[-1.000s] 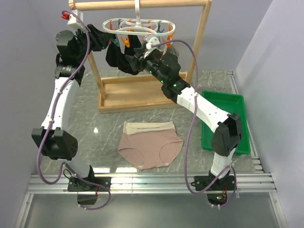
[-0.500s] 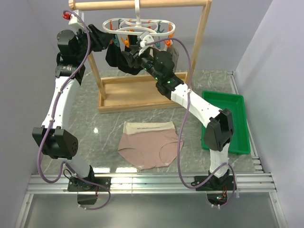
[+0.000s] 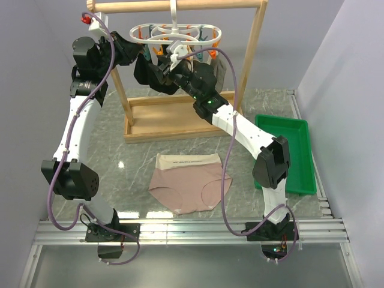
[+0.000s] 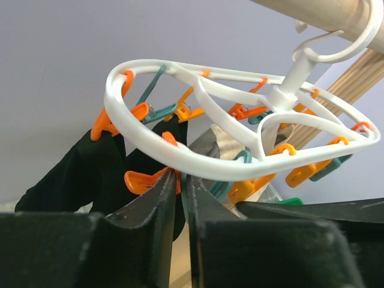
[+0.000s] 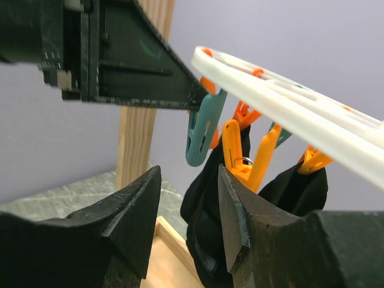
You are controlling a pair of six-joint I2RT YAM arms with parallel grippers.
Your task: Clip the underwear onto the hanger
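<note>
Grey marbled tabletop [image 3: 138, 150] is seen beneath pale lilac walls, with a wooden rack [image 3: 255, 54] set at its far side and a green tray [image 3: 297, 156] at its right edge. The hanger [image 3: 174, 35] is hung by its hook from the rack's top rail, and a black garment [image 3: 150, 75] is hung from pegs under its left half. The underwear [image 3: 189, 183] is laid flat on the table at near centre, well apart from the hanger and touched by neither arm.

Both grippers are found up at the hanger. The jaws of the left gripper [image 4: 180, 177] are set almost together, only a narrow slit being left. An orange peg [image 4: 144, 180] is seen at their tips, but whether it is pinched cannot be told. The jaws of the right gripper [image 5: 189, 174] are held apart just below the white ring. The black garment is seen through the gap, and no grip on it can be made out.
</note>
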